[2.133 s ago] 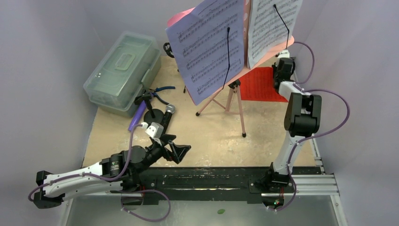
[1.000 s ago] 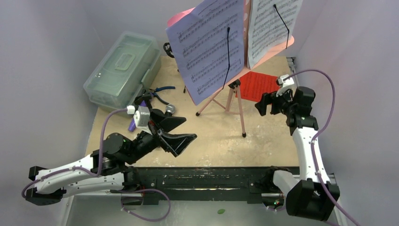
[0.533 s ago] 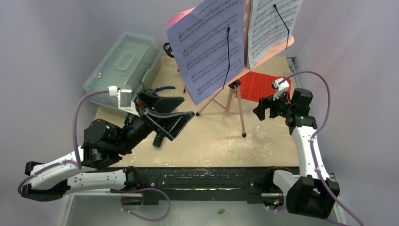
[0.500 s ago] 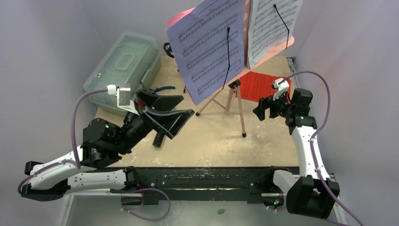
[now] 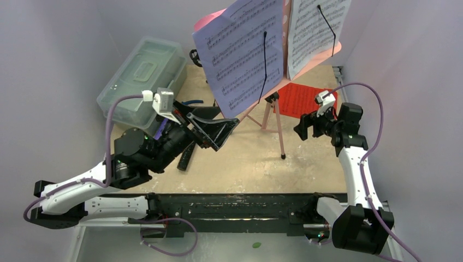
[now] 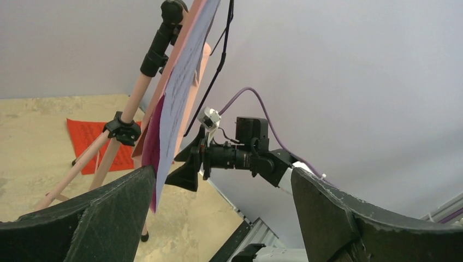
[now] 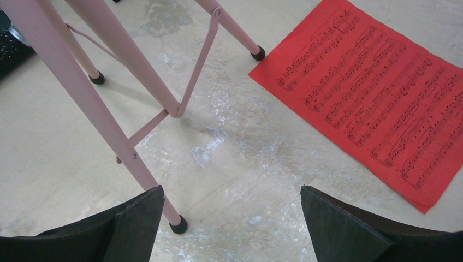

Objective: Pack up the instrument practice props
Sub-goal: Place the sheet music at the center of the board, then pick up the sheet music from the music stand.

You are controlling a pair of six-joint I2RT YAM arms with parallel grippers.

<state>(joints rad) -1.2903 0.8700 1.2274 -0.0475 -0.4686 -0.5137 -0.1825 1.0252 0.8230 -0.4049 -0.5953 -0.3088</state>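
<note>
The lilac page point(image 5: 240, 54) stands on the pink rack point(image 7: 130, 54). A thin black wire point(image 5: 264, 65) pins it there so it will not slide off. The left fingers point(image 5: 221, 127) are wide open and empty by its bottom corner, likely to pull it free. The right fingers point(image 5: 302, 124) are wide open too, low over the desk point(image 5: 245, 158) beside the red page point(image 5: 303, 101).

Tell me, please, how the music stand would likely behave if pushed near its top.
The stand looks top-heavy, a wide rack on thin splayed legs, so it would probably tip rather than slide. Its black feet may add grip. The lilac page, held by one thin wire, would likely flex.
</note>
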